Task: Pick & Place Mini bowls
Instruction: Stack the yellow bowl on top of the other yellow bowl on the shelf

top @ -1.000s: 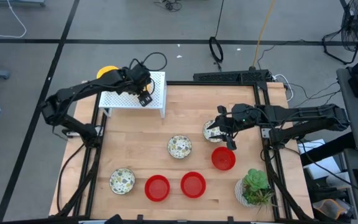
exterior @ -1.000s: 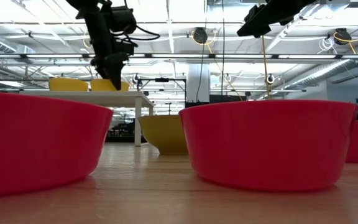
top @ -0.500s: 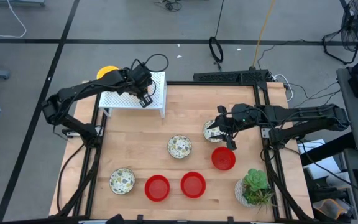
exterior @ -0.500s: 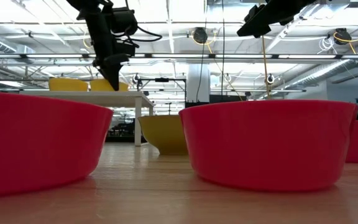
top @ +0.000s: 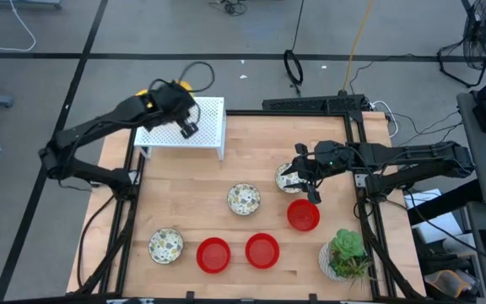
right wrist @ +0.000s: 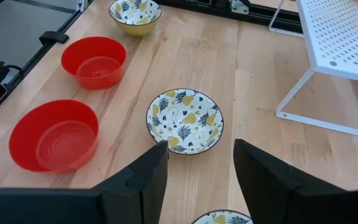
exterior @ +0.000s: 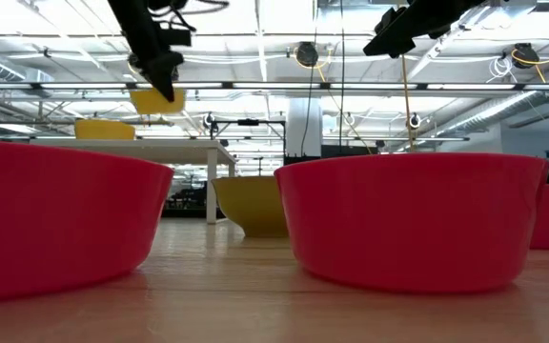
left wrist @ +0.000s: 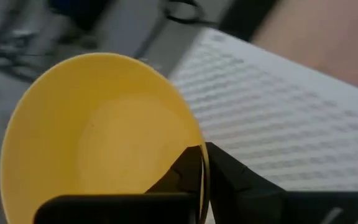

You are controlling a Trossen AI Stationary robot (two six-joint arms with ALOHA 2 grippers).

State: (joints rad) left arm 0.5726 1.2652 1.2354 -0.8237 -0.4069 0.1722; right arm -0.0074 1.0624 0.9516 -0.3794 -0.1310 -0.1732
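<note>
My left gripper (exterior: pixel 163 84) hangs above the white rack (top: pixel 202 133) at the table's far left and is shut on a plain yellow mini bowl (left wrist: pixel 98 137). The bowl is lifted (exterior: pixel 157 99) and peeks out past the arm (top: pixel 189 84). A second yellow bowl (exterior: pixel 103 129) stands on the rack. My right gripper (right wrist: pixel 197 180) is open above a floral bowl (top: pixel 287 176) and touches nothing. Three red bowls (top: pixel 303 215) (top: pixel 262 250) (top: pixel 213 255) and two more floral bowls (top: pixel 244 199) (top: pixel 165 246) sit on the table. My left gripper pinches the yellow bowl's rim (left wrist: pixel 201 155), with one finger (left wrist: pixel 180 177) inside the bowl and the other (left wrist: pixel 232 180) outside its wall. The fingers come from above, slanting down. The bowl hangs below them, lifted clear above the rack.
A potted plant (top: pixel 344 256) stands at the near right corner. The rack's legs (right wrist: pixel 291 115) rest on the wooden table (top: pixel 184 194). Bare wood lies between the rack and the bowls. In the low view two red bowls (exterior: pixel 413 219) (exterior: pixel 55 214) fill the foreground.
My left gripper has shut on the rim of a yellow bowl that stood on the rack. It has then risen and gone a little toward the table's left edge, lifting the bowl clear. The other yellow bowl stays on the rack.
</note>
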